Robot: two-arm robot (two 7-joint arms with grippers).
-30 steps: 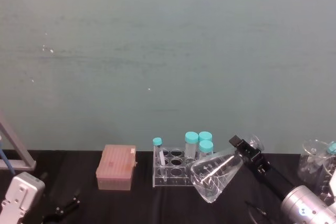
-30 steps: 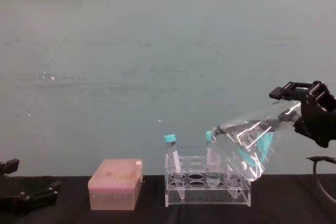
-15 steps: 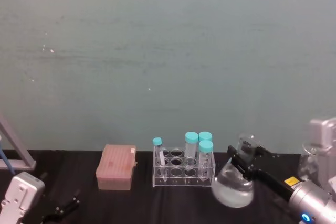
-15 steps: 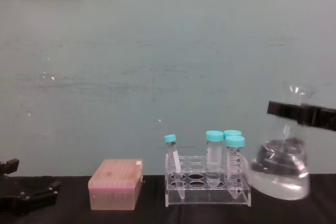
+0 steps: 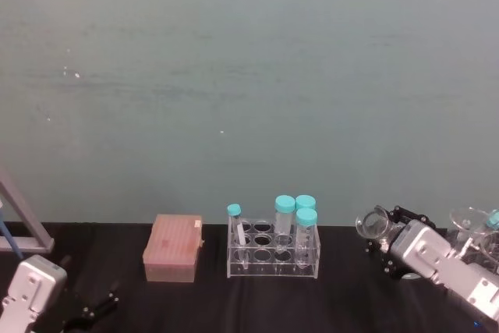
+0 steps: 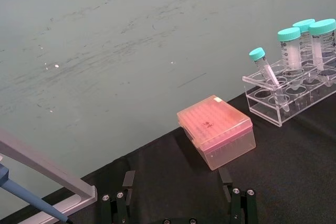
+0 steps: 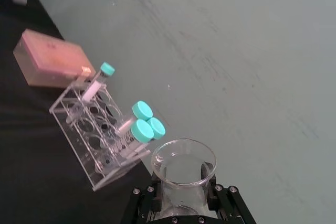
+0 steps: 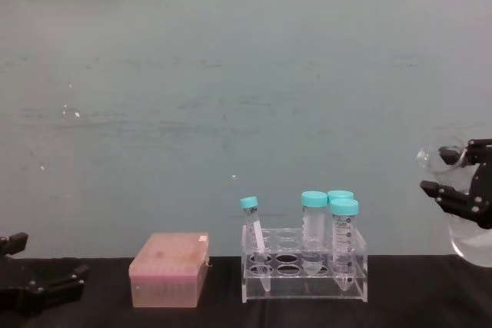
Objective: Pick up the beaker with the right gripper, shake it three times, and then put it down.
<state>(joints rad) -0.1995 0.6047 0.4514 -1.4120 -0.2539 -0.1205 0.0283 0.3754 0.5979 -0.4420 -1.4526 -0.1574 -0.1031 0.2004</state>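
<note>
Beaker gripped, right of tube rack [image 5: 273, 259]; put-down left, shakes done can't be judged.
Head: right gripper [image 5: 387, 249] jaws clamped on beaker [image 5: 373, 224] neck. Right wrist: same clamp. Chest: beaker leaning, base near table [image 8: 223, 313], contact unclear. Left wrist: left gripper [image 6: 178, 205] parked, jaws wide, empty.

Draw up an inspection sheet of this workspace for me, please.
Surface: black table, no spill seen.
Job's things: beaker, clear glass, right of the tube rack.
Clutter: tube rack holding four teal-capped tubes; pink box to its left; more glassware at far right.
Grippers: right gripper shut on the beaker's neck; left gripper open, parked low at left.
Cables: nothing seen.
Surroundings: teal wall; metal frame at far left.
</note>
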